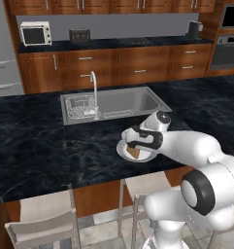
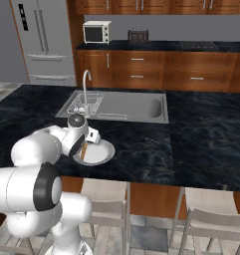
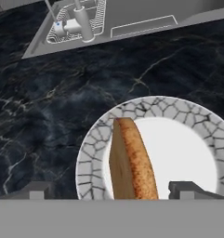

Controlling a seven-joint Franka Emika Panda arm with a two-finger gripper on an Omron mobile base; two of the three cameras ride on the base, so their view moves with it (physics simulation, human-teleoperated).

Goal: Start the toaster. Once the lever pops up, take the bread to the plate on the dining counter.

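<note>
The tan-brown bread (image 3: 132, 162) stands on edge on the white plate (image 3: 183, 153), whose rim has a cracked grey pattern. My gripper (image 3: 112, 189) is open: its two fingertips (image 3: 36, 189) stand wide on either side of the slice, apart from it. The base views show the gripper (image 1: 133, 147) (image 2: 82, 144) low over the plate (image 1: 121, 151) (image 2: 100, 153) near the front of the dining counter (image 1: 41, 141) (image 2: 201, 134). The dark toaster (image 1: 79, 35) (image 2: 138, 35) sits far off on the back counter. Its lever is too small to make out.
The steel sink (image 1: 133, 102) (image 2: 141, 107) with its tap (image 1: 94, 92) lies just behind the plate. A cream toaster oven (image 1: 36, 34) (image 2: 96, 32) stands on the back counter. Stools (image 1: 45, 219) (image 2: 211, 219) line the counter's near side.
</note>
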